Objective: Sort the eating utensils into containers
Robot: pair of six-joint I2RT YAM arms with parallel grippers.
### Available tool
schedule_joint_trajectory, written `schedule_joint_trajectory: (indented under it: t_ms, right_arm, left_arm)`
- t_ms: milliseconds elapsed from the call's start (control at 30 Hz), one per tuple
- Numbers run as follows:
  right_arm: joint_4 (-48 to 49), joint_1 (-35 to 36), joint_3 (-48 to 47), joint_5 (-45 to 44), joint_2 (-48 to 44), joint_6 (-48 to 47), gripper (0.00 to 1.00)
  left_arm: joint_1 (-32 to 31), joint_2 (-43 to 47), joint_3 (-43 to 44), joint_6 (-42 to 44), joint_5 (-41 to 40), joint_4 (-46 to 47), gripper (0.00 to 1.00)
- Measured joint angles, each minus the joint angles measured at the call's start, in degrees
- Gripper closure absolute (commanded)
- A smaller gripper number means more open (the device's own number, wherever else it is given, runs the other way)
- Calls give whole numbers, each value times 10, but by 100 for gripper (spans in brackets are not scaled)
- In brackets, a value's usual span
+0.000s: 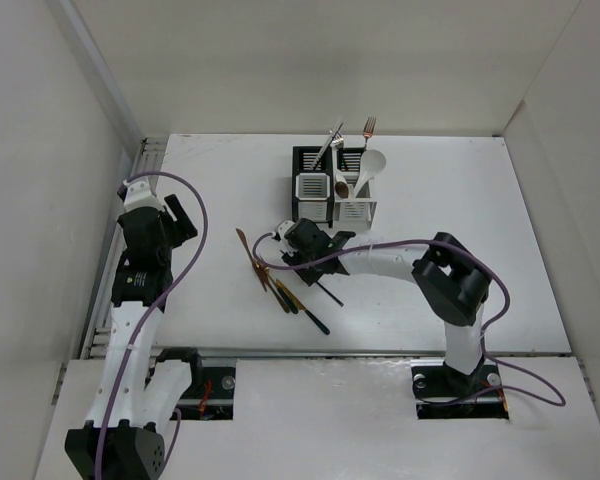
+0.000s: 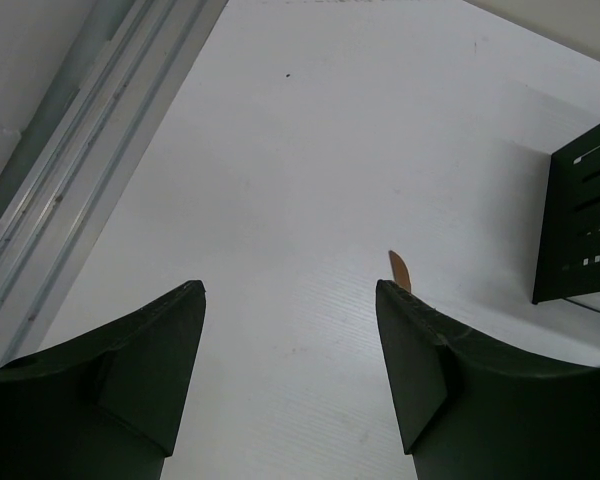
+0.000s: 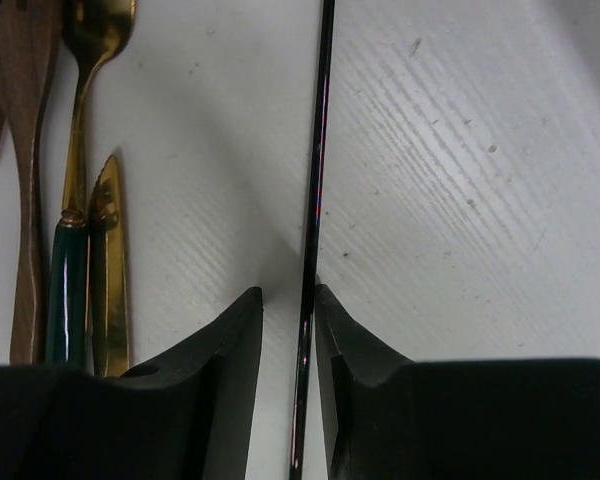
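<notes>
Right gripper [image 3: 288, 290] sits low, jaws narrow around a thin glossy black chopstick [image 3: 315, 150] lying flat on the table [image 3: 460, 150]; we think it's not actually pinched. Beside it we see a wooden piece [image 3: 25, 150] and a gold green-handled spoon [image 3: 80, 120], near the caddies [image 1: 302, 160]. Tabletop's white and grainy, with plain white walls [image 1: 330, 60] around.

chopstick [image 3: 313, 150]: glossy black;
spoon [image 3: 77, 170]: gold, dark green handle;
wooden utensil [image 3: 25, 200]: brown;
counter [image 1: 460, 300]: white;
caddy frame [image 1: 300, 165]: black;
cable [image 1: 201, 215]: purple
</notes>
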State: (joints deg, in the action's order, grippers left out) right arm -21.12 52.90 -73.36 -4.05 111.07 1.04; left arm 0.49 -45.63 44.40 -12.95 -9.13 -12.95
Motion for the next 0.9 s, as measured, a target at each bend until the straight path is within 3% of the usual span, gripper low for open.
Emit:
schedule_joint_trajectory:
  t_ms: [333,633,733,833,867,900]
  right_arm:
    - [-13,0,-3,34,0,-9,70]
    - [-20,1,7,33,-7,-9,68]
    - [-21,2,10,30,-9,-7,74]
    - [-26,3,4,27,-6,-5,87]
    - [-28,3,3,25,-5,-5,99]
    - [-28,3,2,21,-5,-3,100]
  left_arm:
    - [0,0,-1,0,0,0,34]
    - [0,3,-1,0,0,1,34]
    - [0,5,-5,0,0,1,34]
    - [0,5,-8,0,0,0,34]
    - [0,5,-8,0,0,1,34]
    - [0,5,-8,0,0,1,34]
